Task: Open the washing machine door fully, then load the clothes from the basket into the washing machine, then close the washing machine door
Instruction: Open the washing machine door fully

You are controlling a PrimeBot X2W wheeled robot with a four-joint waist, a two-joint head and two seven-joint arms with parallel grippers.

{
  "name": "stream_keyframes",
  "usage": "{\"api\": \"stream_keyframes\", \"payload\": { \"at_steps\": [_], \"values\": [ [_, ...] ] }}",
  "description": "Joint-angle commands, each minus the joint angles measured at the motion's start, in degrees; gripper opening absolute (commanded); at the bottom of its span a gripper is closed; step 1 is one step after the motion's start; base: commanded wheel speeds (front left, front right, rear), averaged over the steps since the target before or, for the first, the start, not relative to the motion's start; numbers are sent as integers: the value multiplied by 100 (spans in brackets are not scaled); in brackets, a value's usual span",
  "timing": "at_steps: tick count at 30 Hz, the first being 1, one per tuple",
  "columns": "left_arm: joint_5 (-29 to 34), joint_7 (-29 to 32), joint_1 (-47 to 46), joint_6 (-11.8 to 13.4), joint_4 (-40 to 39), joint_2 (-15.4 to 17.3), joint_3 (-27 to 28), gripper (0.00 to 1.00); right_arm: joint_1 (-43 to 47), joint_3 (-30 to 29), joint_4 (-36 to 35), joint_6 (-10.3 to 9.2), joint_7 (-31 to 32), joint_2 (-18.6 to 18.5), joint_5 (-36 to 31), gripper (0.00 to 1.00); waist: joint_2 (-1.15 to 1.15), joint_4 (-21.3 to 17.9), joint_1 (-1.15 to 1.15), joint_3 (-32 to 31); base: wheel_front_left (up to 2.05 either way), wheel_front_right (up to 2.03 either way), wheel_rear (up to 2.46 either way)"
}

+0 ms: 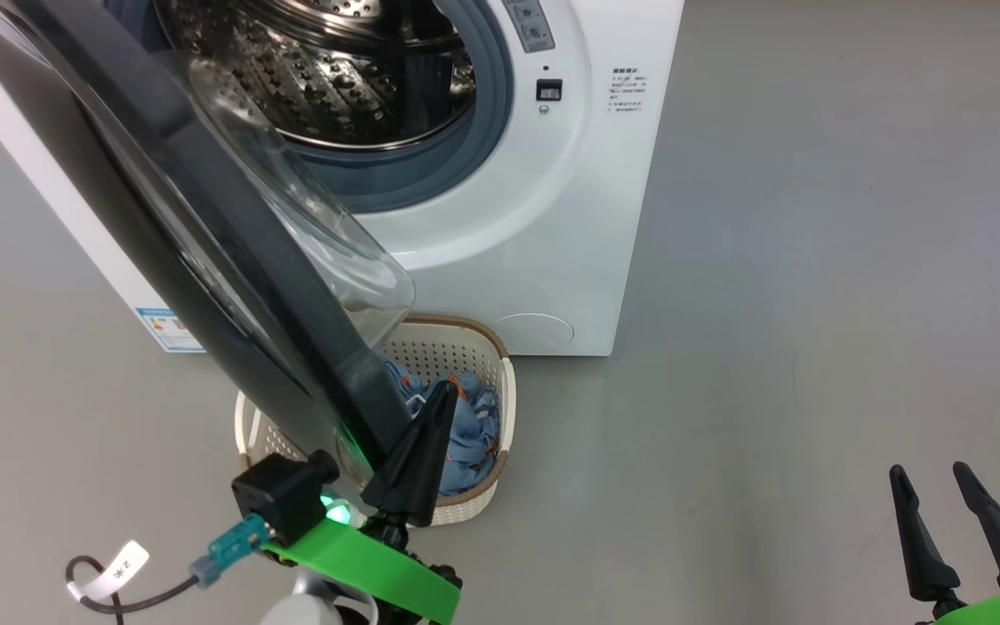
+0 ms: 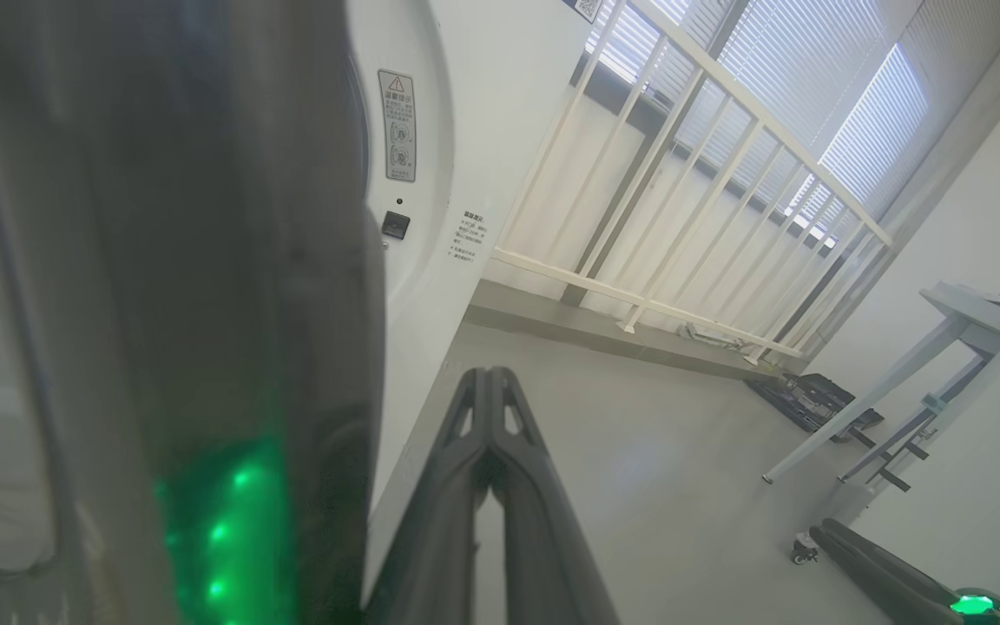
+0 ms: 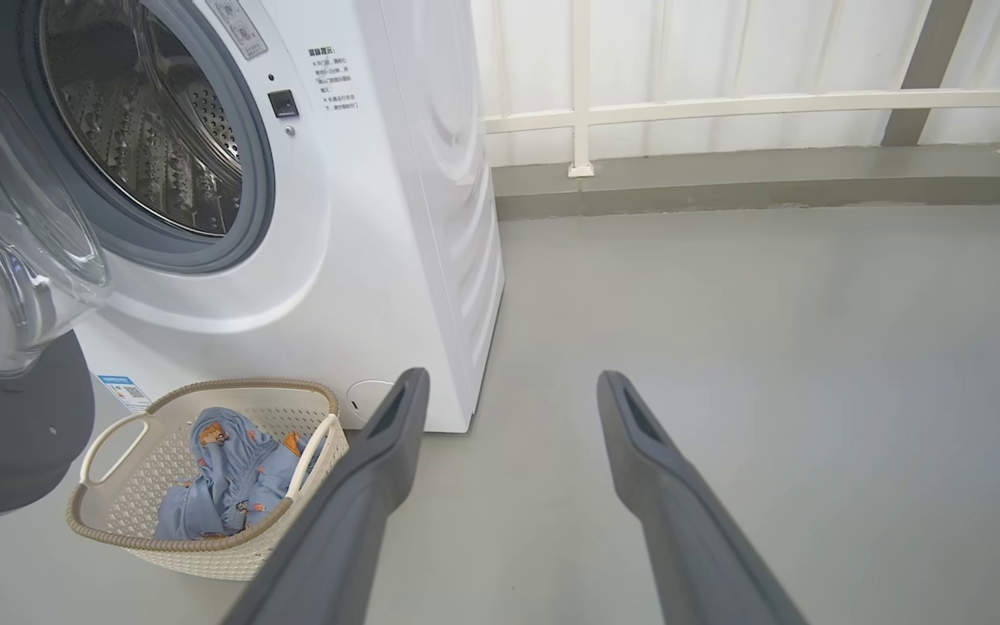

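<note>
1. Glossy black plastic framed the washing machine door (image 1: pixel 240 252), which stood open. Its bulging clear glass bowl (image 1: pixel 326 226) faced the perforated steel drum (image 1: pixel 335 87) and grey rubber gasket (image 1: pixel 474 148) of the white washing machine (image 1: pixel 569 217).
2. Light blue bear-printed clothes (image 1: pixel 474 425) lay crumpled in the cream perforated basket (image 1: pixel 457 351). The brown-rimmed basket stood on the floor at the machine's front, below the door's lower edge.
3. Smooth grey floor (image 1: pixel 812 260) ran to a white railing (image 3: pixel 726 104) along the wall.
4. The left gripper (image 1: pixel 444 392) had its fingers pressed together on nothing, just beside the door's edge. The right gripper (image 1: pixel 929 476) was spread wide and empty over bare floor, well apart from the machine.
5. The left wrist view added slatted blinds (image 2: pixel 812 78) and a pale table (image 2: pixel 969 312). The right wrist view showed the basket's looped handle (image 3: pixel 114 443).
</note>
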Motion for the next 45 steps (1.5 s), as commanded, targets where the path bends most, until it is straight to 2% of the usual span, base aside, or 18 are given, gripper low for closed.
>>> {"api": "stream_keyframes", "payload": {
  "at_steps": [1,21,45],
  "values": [
    [-36,-35,-251,14,-74,32,243,0,-133,82,-165,9,-69,-90,-76,100,0,6,0,-2,0,0,0],
    [62,-36,148,-67,-6,31,435,0,-107,68,-307,9,-69,-74,-197,100,0,191,0,-81,0,0,0],
    [12,-36,312,-126,59,31,689,0,-100,14,-412,9,-69,-126,-186,100,0,1000,0,-66,0,0,0]
  ]
}}
